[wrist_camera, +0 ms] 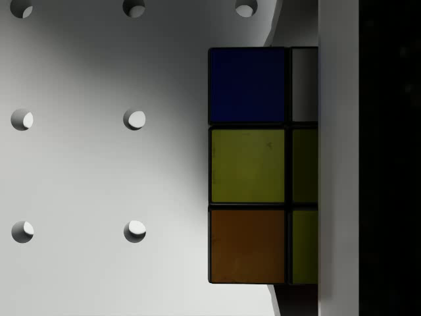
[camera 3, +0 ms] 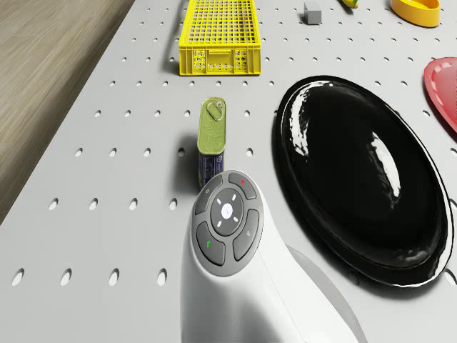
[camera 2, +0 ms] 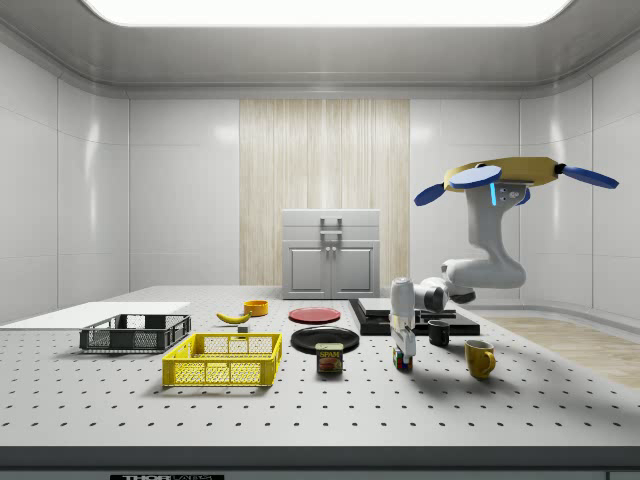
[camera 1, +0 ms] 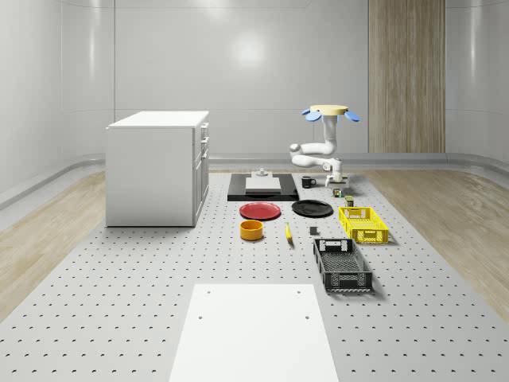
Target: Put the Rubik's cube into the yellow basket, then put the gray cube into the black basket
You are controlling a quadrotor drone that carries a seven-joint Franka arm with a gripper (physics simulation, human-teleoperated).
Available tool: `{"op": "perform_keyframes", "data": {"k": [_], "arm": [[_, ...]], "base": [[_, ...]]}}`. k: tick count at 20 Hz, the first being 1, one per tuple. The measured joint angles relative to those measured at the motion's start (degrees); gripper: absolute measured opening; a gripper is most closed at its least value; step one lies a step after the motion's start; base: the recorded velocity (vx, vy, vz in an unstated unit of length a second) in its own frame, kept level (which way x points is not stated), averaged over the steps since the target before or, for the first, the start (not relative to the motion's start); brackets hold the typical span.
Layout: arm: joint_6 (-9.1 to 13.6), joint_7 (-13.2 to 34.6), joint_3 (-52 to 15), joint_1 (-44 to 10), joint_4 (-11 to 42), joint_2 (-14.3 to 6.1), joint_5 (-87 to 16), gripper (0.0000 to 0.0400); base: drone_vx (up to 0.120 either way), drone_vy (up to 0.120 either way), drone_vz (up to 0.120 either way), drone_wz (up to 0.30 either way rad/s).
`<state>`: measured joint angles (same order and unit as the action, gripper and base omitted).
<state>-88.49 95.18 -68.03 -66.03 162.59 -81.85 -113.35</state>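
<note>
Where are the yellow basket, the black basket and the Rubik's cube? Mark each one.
yellow basket (camera 2: 222, 372), side view, on its near mesh wall.
black basket (camera 1: 344, 278), whole-scene view, on its near end wall.
Rubik's cube (wrist_camera: 248, 165), wrist view, on the yellow-green centre tile of its visible face.

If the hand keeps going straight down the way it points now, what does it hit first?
Most likely the tabletop: the hand already has the Rubik's cube between its fingers, and the wrist view looks onto its top face. How far apart the cube and the tabletop are is unclear.
</note>
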Motion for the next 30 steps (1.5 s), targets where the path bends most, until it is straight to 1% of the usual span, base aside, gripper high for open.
{"op": "perform_keyframes", "data": {"k": [7,11,17,26,27,30], "arm": [[-0.4,-1.1,0.0,0.0,0.0,-0.2,0.3,0.0287],[0.3,-0.7,-1.7,0.1,0.5,-0.3,1.9,0.0288],[1.4,0.0,-5.2,0.2,1.3,-0.4,5.2,0.0288],[1.2,0.3,-6.7,0.0,1.5,-1.1,6.9,0.0287],[1.1,0.3,-6.8,-0.1,1.5,-1.1,7.0,0.0287],[0.9,0.3,-6.9,-0.1,1.5,-1.4,7.2,0.0287]], "base": [[0.0,0.0,0.0,0.0],[0.0,0.0,0.0,0.0],[0.0,0.0,0.12,0.0],[0.0,0.0,0.12,0.0],[0.08,0.0,0.12,0.0],[0.12,0.0,0.0,0.0]]}}
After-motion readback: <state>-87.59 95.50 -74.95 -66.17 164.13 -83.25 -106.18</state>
